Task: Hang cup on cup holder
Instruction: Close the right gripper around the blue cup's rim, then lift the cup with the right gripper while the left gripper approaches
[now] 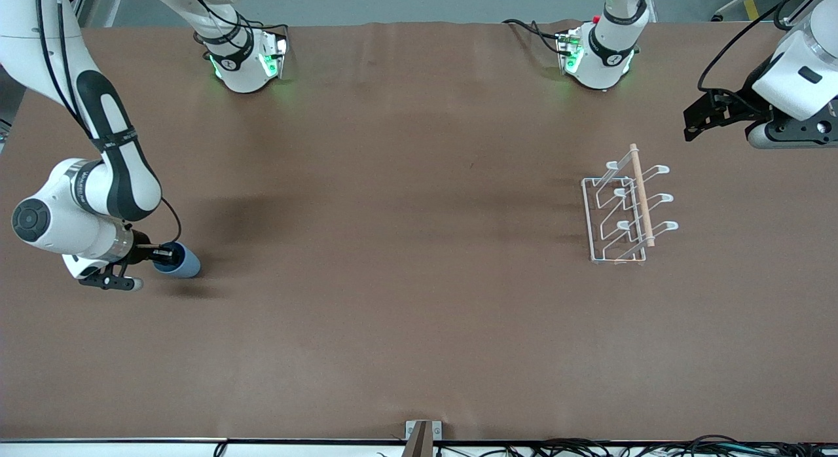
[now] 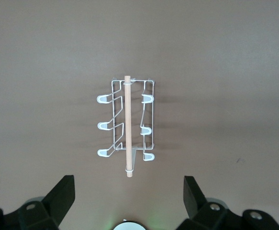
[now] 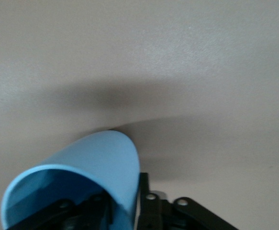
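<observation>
From the front, we are gripping the cup [image 1: 178, 260] in the right gripper [image 1: 157, 253] near the table's right-arm edge; the rack [image 1: 625, 208], toward the left-arm end, is carrying nothing, so hanging is left to do.

Left wrist: the left gripper [image 2: 128, 197] is waiting wide open above the rack [image 2: 127, 125].

Right wrist: one finger [image 3: 146, 203] is pinching the cup's [image 3: 94, 165] wall from outside.
</observation>
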Tool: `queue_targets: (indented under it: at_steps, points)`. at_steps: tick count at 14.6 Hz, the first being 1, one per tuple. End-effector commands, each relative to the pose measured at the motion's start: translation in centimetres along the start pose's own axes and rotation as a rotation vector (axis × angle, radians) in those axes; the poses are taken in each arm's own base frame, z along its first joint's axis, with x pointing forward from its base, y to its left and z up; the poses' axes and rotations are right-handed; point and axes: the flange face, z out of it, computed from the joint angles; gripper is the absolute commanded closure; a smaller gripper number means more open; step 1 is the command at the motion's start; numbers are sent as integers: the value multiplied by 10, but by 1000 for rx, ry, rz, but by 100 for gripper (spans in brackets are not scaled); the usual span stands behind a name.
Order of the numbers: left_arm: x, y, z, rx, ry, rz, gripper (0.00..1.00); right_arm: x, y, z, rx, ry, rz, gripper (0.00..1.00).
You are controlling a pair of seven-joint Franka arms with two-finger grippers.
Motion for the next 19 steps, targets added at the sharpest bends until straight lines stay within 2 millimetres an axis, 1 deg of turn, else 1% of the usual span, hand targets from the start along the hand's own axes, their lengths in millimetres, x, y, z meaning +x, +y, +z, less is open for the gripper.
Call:
queue_targets:
  at_steps: [1,2,4,5,7,9,11,13,14,15,16,17,19]
  points:
    - [3,-1,-4,-14,1,18,0,1,-4,-8,27,-8,2,98]
    - [3,1,-4,-14,3,21,0,0,-8,-19,32,-22,-4,98]
    - [4,-1,-4,-14,4,18,0,-3,-24,-61,45,-40,-32,98]
    - [3,2,-5,-14,6,21,0,-7,-33,-83,50,-42,-47,98]
    - [4,1,-5,-18,10,20,0,-19,-64,-121,130,-42,-49,99]
    - [5,4,-4,-34,9,21,0,-33,-83,-147,271,-90,-18,99]
    - [6,6,-2,-55,2,18,0,-45,-115,-164,366,-126,-33,99]
    - [8,10,2,-83,-10,28,0,-57,-142,-179,453,-150,-49,99]
    - [8,15,1,-101,-9,34,0,-64,-159,-188,484,-152,-83,99]
    - [6,27,-1,-114,-8,57,0,-73,-182,-200,506,-141,-135,99]
    - [6,51,-4,-125,1,100,0,-80,-201,-208,527,-142,-158,99]
    - [8,77,-1,-135,5,145,0,-85,-216,-213,572,-150,-168,98]
    - [-6,139,-3,-142,30,258,0,-97,-247,-221,686,-176,-178,98]
